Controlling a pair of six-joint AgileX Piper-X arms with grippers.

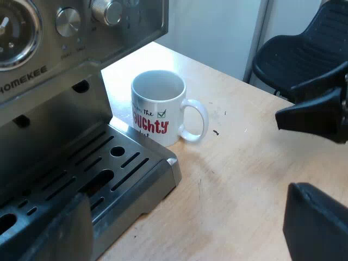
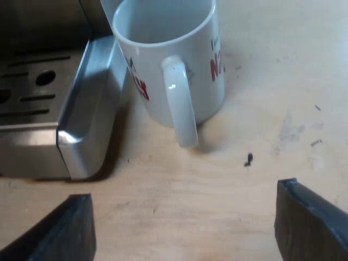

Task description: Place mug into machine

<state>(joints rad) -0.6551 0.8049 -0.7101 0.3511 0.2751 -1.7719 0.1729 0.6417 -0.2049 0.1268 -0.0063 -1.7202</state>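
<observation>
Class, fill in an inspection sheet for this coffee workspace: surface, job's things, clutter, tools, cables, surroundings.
Surface: pale wooden table, faint marks.
Job's things: white mug upright on the table beside the drip tray of the machine, not on it.
Clutter: dark speck near the mug's handle.
Tools: left tool open, by the tray; right tool open, facing the handle.
Cables: nothing seen.
Surroundings: black chair, white wall.

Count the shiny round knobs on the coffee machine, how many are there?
2. One knob sits right beside the round gauge on the espresso machine's front panel; the other knob is next to it, farther from the gauge. More may be hidden out of sight.
</observation>
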